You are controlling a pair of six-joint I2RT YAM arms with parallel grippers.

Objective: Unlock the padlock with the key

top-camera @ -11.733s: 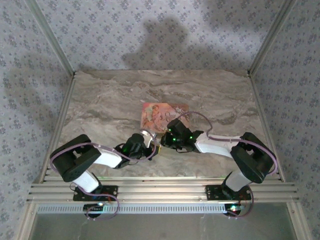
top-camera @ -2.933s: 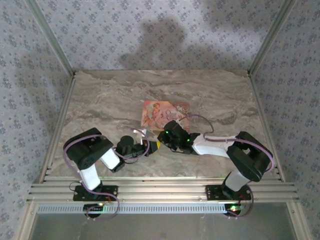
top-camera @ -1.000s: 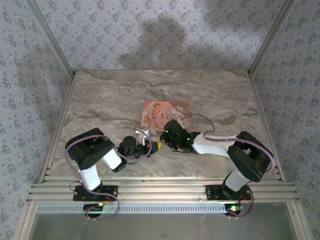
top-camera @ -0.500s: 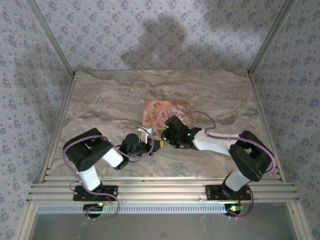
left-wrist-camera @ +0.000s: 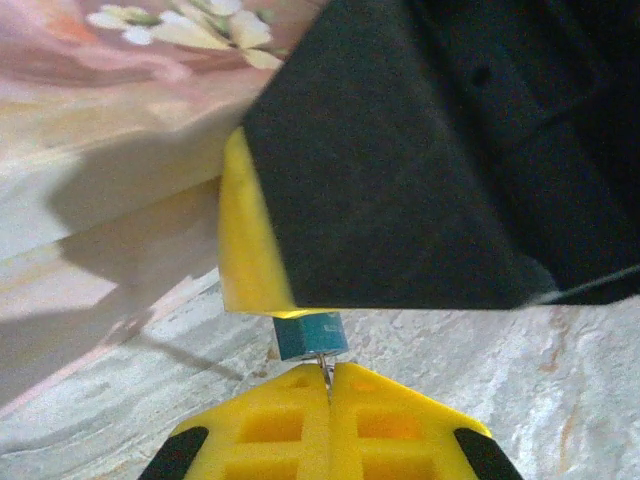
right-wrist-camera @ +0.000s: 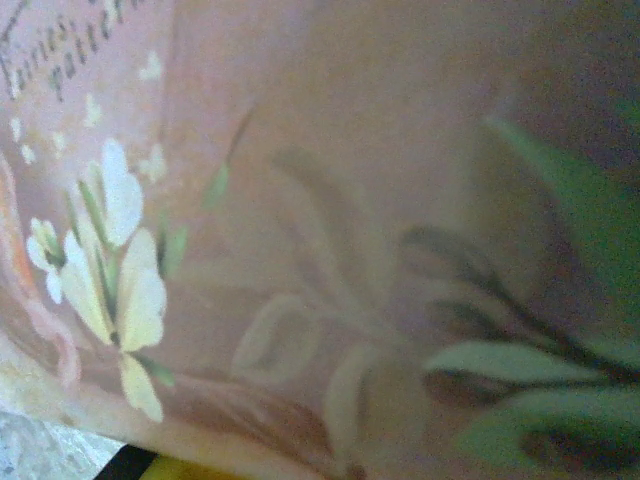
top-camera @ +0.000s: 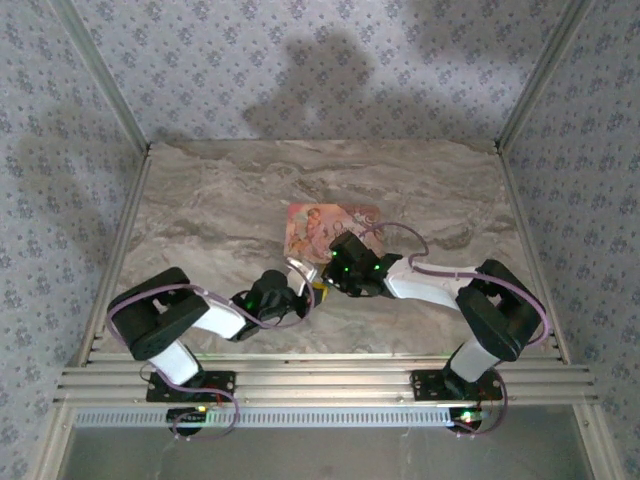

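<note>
While padlock (left-wrist-camera: 310, 335) is outside, pink box (top-camera: 315, 222) near

Padlock (left-wrist-camera: 310, 335) just ahead of left gripper (left-wrist-camera: 328, 392): teal-blue, silver metal. Left pads yellow, black corners. Right gripper (top-camera: 329, 277) beyond padlock: black shell, yellow pad. Box (right-wrist-camera: 300, 200) behind: pink, cream flowers, green leaves. Table (top-camera: 220, 200): grey-beige marble veining.

Dim light, broad shadows on the wall (top-camera: 320, 70), wrist close-ups blurry.
</note>
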